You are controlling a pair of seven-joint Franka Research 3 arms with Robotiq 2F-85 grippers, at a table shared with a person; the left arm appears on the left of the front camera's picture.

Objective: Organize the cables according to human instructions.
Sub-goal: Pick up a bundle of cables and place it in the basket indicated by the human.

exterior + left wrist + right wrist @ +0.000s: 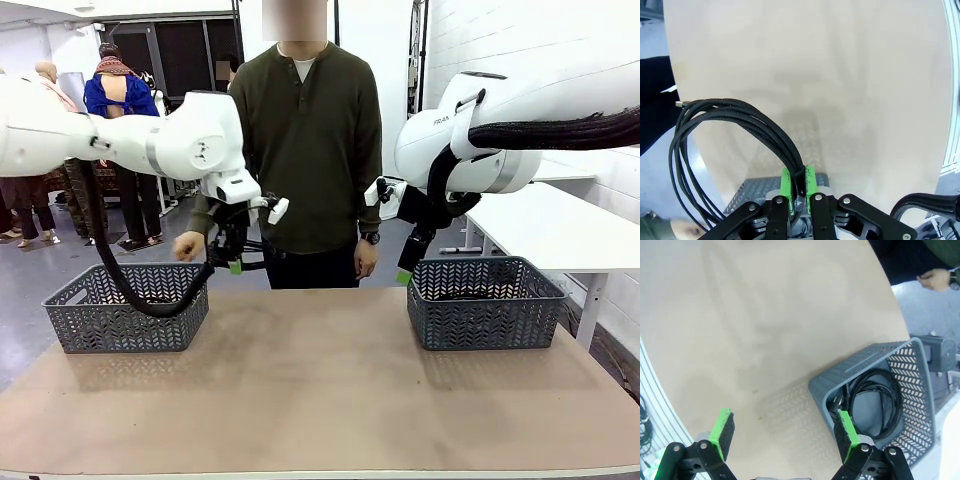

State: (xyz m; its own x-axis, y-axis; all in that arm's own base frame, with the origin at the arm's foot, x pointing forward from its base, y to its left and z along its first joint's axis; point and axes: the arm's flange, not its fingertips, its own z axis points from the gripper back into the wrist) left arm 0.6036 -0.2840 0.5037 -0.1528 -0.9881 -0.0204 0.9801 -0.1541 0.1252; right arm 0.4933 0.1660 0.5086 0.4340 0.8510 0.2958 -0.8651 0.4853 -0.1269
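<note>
Left gripper (798,192): green pads pressed together on a bundle of thin black cable (735,125), the loops hanging off to one side over the table edge; in the front view it hangs just beside the left basket (128,310), above its far right corner; right gripper (784,432): jaws spread wide, nothing between them, poised beside the right basket (917,390); one coiled cable (874,397) already lies in that basket; judgement: task partly done, one cable placed, one in hand and not yet dropped; the left basket's contents cannot be told; tabletop (320,390) bare tan board, faintly smudged; person (310,150) stands at the far edge, right-side hand (365,258) hanging down; beyond, grey floor, white wall.
</note>
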